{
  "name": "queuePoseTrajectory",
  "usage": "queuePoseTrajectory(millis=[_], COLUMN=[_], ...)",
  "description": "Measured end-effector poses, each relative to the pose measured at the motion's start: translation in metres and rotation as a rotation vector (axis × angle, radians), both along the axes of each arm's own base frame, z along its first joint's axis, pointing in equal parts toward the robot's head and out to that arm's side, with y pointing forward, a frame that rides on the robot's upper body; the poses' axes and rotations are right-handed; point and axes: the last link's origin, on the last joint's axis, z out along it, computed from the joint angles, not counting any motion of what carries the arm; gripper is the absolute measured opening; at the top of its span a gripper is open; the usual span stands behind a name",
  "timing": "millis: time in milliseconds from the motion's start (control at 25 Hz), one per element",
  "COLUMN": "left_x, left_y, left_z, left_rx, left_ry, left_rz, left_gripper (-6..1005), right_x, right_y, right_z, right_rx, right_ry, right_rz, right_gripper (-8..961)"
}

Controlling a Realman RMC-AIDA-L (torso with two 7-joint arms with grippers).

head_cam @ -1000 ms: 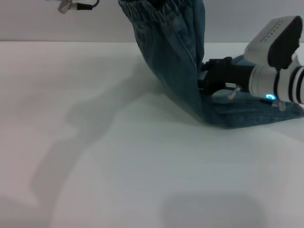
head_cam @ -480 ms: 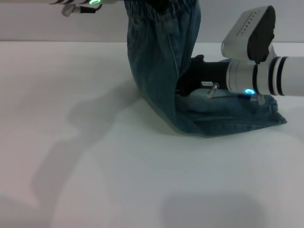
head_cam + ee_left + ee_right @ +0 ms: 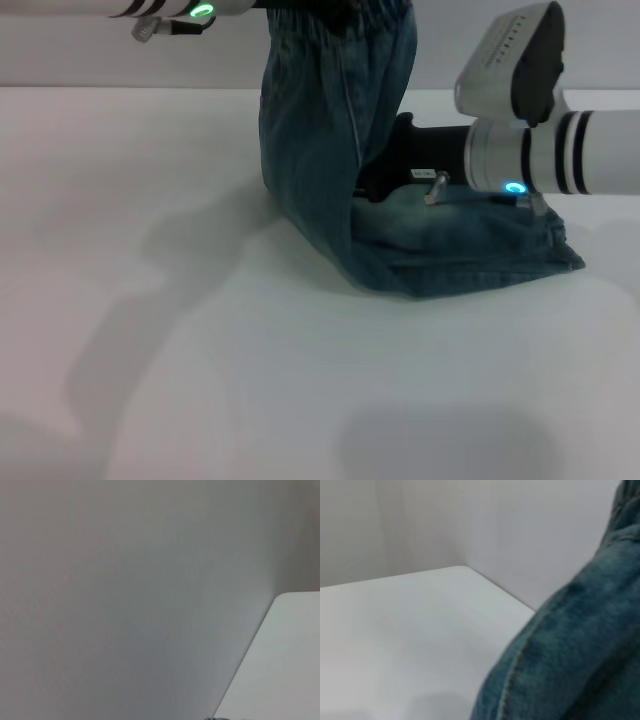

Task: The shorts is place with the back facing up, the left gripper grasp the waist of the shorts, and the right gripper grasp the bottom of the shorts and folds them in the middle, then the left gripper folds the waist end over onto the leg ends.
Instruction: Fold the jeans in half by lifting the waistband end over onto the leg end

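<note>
Shorts perhaps hiding right pincer

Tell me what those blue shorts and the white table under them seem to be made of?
The shorts look like faded blue-green denim: a woven, washed-out surface with stitched seams and a ruffled elastic waistband at the top. The table looks like a smooth, matte white board, perhaps laminate or painted wood; it shows soft shadows and no grain, so the exact material stays open.
</note>
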Motion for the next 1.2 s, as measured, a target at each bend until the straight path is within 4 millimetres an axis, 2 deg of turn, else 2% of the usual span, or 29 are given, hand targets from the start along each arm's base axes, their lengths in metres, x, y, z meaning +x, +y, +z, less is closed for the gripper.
queuePoseTrajectory(millis=[200,560,640,680,960,1080,1200], left_x=[-0.004,-0.011,-0.01,-0.009,-0.003,-0.003,0.002], left_y=[0.002,0.004,0.004,0.003,-0.005,-0.005,-0.01], left_z=[-0.002,-0.007,-0.01,-0.013,-0.03,-0.03,-0.049], left_rx=[0.0,0.001,-0.001,-0.004,-0.033,-0.033,-0.056], left_ry=[0.0,0.0,0.002,0.006,0.015,0.015,-0.013], left_rz=[0.014,0.03,0.025,0.019,-0.015,-0.015,-0.034], left_gripper=[53,53,53,53,52,54,53], right_x=[0.019,0.067,0.083,0.083,0.103,0.111,0.119], right_y=[-0.001,-0.003,-0.002,-0.002,0.001,0.003,0.002], right_z=[0.013,0.045,0.062,0.062,0.106,0.125,0.144], right_rx=[0.049,0.218,0.303,0.303,0.47,0.543,0.608], right_ry=[0.016,0.037,0.051,0.051,0.142,0.197,0.232], right_rz=[-0.055,-0.207,-0.264,-0.264,-0.355,-0.399,-0.43], right_gripper=[506,507,506,506,506,506,506])
